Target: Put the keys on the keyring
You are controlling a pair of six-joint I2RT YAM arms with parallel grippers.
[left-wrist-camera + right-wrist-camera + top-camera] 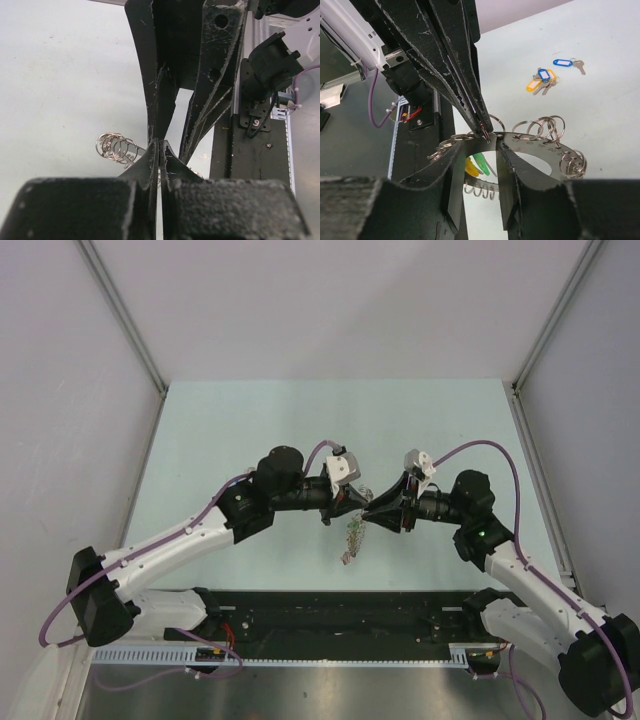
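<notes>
The keyring hangs between my two grippers above the middle of the table. In the right wrist view it is a dark numbered metal band hung with silver split rings, with a green tag and a yellow tag behind it. My left gripper is shut on the band's top edge, as the right wrist view shows. My right gripper is open, its fingers on either side of the band. Loose keys with blue and yellow tags lie on the table beyond, with one blue-tagged key apart.
The black base rail runs along the near edge. Grey walls and metal posts close in the pale table on three sides. Split rings show left of the left fingers. The right arm's wrist is close on the right.
</notes>
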